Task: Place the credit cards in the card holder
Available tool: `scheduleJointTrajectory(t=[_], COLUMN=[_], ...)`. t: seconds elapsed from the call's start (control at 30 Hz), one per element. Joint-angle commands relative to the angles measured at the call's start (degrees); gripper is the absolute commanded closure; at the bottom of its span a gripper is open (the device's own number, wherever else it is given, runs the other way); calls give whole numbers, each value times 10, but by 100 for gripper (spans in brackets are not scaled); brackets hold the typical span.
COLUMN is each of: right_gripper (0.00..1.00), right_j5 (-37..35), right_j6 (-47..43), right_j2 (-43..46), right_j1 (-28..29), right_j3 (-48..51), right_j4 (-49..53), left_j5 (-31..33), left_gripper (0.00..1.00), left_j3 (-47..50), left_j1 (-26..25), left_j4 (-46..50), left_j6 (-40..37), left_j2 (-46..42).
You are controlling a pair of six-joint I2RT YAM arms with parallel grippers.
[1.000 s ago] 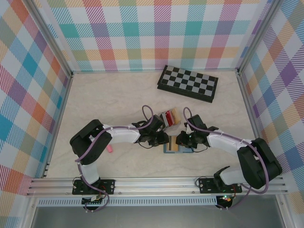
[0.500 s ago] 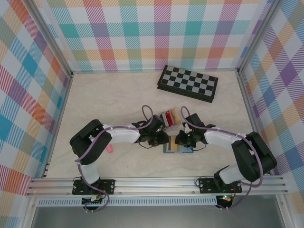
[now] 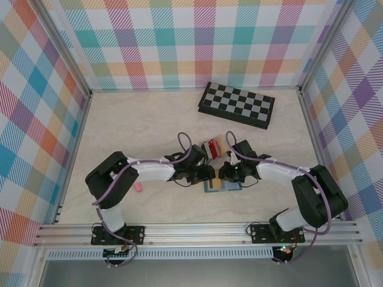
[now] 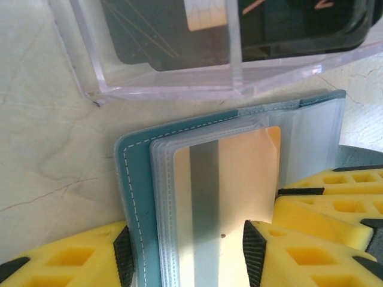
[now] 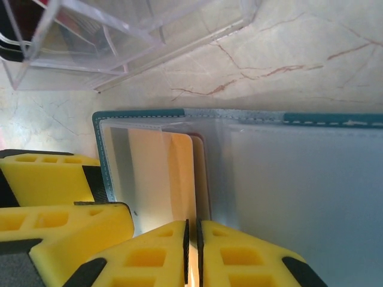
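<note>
**Both hands at the open card holder, tan card pinched**

Card holder (image 3: 222, 186) lies open on the table (image 3: 137, 131), between the two arms and just beside the clear rack (image 3: 213, 146). Right hand (image 5: 192, 230): jaws almost together, nipping the edge of the tan credit card (image 5: 179, 173), which sits among the clear sleeves of one leaf of the holder. Left hand (image 4: 187, 251): jaws part-way apart, one on each side of that leaf; whether the pads touch it cannot be told. Dark credit cards (image 4: 167, 36) stand in the rack. Chessboard (image 3: 237, 104) at the far side of the table. Pink stick (image 3: 137, 187) well apart, by the left arm
</note>
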State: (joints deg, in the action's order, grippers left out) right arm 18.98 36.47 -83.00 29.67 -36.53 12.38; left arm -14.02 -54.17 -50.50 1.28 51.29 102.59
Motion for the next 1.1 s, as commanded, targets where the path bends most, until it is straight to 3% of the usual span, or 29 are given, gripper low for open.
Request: scheduleJointTrajectory(t=[0.0,0.1,0.27,0.43,0.57,0.73,1.07], right_gripper=[85,84,75,56,43,36,37], right_j5=[38,43,-36,-178,-290,-263,-229], right_j6=[-15,-14,-25,-37,-46,-67,-75], right_j2=[-10,-14,31,113,119,57,-51], right_j1=[4,4,4,4,-1,-9,-12], right_j3=[-16,-22,-44,-79,-100,-108,-115], right_j4=[-27,-18,79,205,285,292,250], left_j5=[16,19,37,43,38,29,10], left_gripper=[48,52,52,48,45,42,42], left_j3=[11,7,12,16,13,8,-2], left_j1=[-6,-6,-6,-5,-4,-2,0], left_j4=[19,25,44,54,55,54,51], left_j6=[2,5,4,2,3,6,10], left_j2=[-6,-1,-11,-20,-20,-13,-1])
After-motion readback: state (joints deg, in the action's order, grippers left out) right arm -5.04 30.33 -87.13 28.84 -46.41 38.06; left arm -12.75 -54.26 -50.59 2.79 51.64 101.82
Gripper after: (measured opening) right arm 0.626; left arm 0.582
